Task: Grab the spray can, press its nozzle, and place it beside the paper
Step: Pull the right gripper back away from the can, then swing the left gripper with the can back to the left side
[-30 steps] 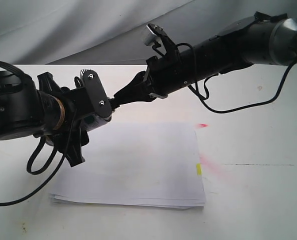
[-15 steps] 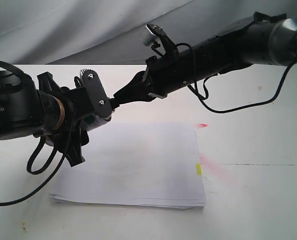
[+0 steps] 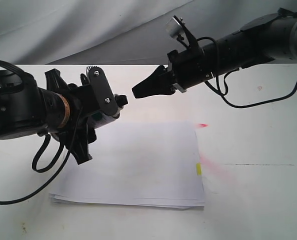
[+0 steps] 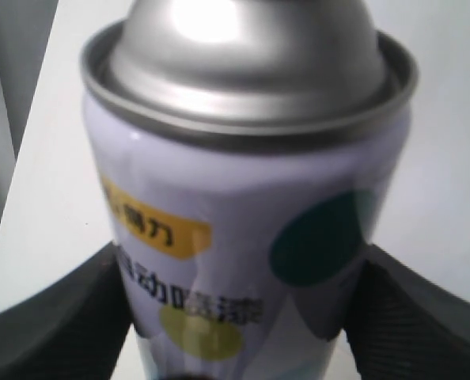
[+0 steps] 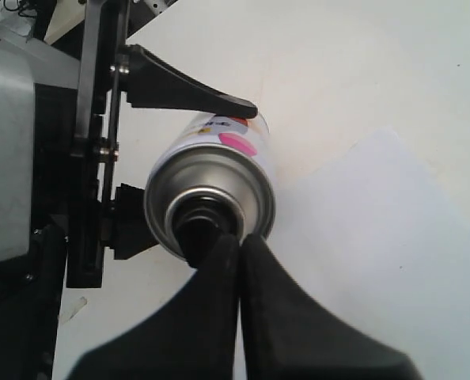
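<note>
My left gripper [image 3: 108, 106] is shut on the spray can [image 3: 99, 118] and holds it off the table, lying nearly level over the far left corner of the paper [image 3: 138, 165]. The left wrist view shows the can's [image 4: 243, 198] white label with teal and yellow dots and its silver dome, squeezed between both black fingers [image 4: 69, 317]. The black nozzle [image 3: 121, 100] points right. My right gripper [image 3: 135, 93] is shut and empty, a short gap to the nozzle's right. In the right wrist view its tips [image 5: 239, 237] line up just beside the nozzle [image 5: 197, 226].
The paper stack has a small yellow tab [image 3: 198, 169] at its right edge. Red and pink marks [image 3: 202, 125] stain the white table [image 3: 258, 200] to the paper's right. A grey cloth backdrop [image 3: 88, 30] hangs behind. Black cables trail from both arms.
My right gripper has pulled back to the right, off the nozzle, leaving a gap. The left gripper has shifted slightly right with the can.
</note>
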Available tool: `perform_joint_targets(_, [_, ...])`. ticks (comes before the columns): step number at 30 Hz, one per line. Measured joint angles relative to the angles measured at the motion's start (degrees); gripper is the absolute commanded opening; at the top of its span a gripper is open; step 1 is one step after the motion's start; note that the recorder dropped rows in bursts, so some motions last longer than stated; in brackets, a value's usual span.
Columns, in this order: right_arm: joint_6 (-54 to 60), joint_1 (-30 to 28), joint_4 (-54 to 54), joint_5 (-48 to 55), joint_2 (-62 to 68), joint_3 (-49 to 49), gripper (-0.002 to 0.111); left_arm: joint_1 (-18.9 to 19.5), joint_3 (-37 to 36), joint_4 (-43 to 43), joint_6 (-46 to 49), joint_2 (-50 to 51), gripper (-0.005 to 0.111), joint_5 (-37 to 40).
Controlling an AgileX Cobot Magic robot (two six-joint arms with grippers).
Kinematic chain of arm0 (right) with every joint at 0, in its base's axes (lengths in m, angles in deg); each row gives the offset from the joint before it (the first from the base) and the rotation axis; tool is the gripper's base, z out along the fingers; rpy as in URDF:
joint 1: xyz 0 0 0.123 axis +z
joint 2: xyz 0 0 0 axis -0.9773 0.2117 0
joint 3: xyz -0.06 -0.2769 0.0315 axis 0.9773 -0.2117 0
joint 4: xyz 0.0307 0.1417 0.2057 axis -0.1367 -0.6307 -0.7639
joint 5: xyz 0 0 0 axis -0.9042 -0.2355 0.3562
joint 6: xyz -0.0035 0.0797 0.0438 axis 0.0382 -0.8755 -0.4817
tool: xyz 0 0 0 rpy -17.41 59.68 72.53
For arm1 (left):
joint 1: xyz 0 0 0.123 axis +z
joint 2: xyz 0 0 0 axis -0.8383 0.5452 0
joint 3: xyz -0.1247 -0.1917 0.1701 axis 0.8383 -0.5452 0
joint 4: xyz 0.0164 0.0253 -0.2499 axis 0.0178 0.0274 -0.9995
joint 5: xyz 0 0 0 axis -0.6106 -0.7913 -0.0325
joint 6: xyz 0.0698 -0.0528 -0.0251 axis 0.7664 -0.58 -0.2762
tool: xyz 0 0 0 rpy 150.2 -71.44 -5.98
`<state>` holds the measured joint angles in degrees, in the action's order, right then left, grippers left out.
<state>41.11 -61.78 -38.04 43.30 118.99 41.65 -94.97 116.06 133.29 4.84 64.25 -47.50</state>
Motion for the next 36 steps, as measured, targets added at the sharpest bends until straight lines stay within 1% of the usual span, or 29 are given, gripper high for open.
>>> perform_joint_targets(22, [0.33,0.0,-0.11,0.47,-0.89,0.0,0.0,0.0,0.0,0.0,-0.03,0.0,0.0,0.0])
perform_joint_targets(26, [0.44,-0.55,-0.11,0.59,-3.6,0.0,0.0,0.0,0.0,0.0,-2.19,0.0,0.0,-0.11])
perform_joint_targets(30, [0.0,-3.07,0.2,0.97,-6.83,0.0,0.0,0.11,0.0,0.0,-6.47,-1.24,0.0,-0.92])
perform_joint_targets(32, [-0.83,-4.88,1.36,1.06,-8.32,0.0,0.0,1.04,0.09,-0.14,-9.47,-3.02,0.0,-2.75])
perform_joint_targets(34, [-1.72,-6.62,2.44,1.76,-9.44,0.0,0.0,2.8,0.5,-0.2,-13.23,-5.04,0.0,-5.49])
perform_joint_targets(36, [-2.44,-8.0,3.55,1.87,-10.37,0.0,0.0,5.51,0.94,-0.2,-17.38,-7.51,0.0,-8.65])
